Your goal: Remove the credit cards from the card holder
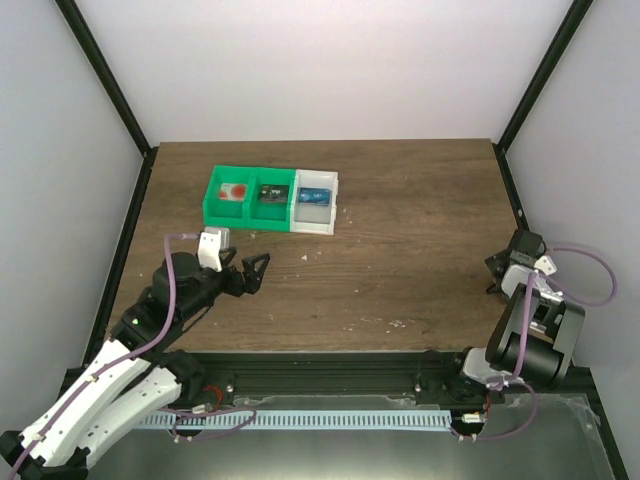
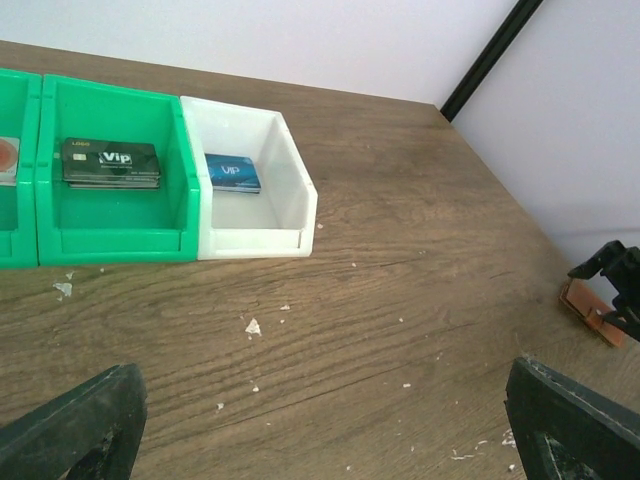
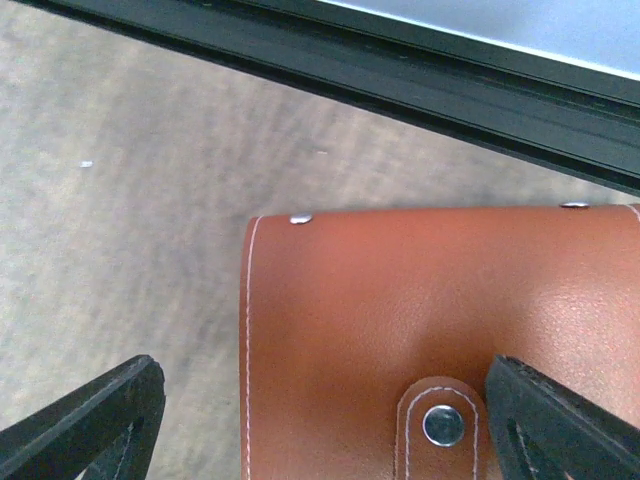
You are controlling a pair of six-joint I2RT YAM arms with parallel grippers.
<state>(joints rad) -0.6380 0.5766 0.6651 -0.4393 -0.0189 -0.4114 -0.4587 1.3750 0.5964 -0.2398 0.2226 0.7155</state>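
The card holder [image 3: 400, 320] is orange-brown, closed with a snap strap, and lies flat at the table's right edge. It also shows in the left wrist view [image 2: 588, 303]. My right gripper [image 3: 325, 420] is open just above it, one finger left of its edge and one over it. The top view shows the right gripper [image 1: 497, 274] hiding the holder. A blue credit card [image 2: 232, 172] lies in the white bin [image 2: 290, 215]. My left gripper [image 2: 325, 425] is open and empty over bare table, near the bins [image 1: 252, 270].
A green two-part bin [image 1: 250, 215] stands next to the white bin [image 1: 318, 222] at the back left. It holds dark cards [image 2: 110, 163] in one part and a pale item with a red spot [image 1: 235, 191] in the other. Small white crumbs [image 2: 253, 326] dot the wood. A black frame rail [image 3: 400, 80] runs close behind the holder.
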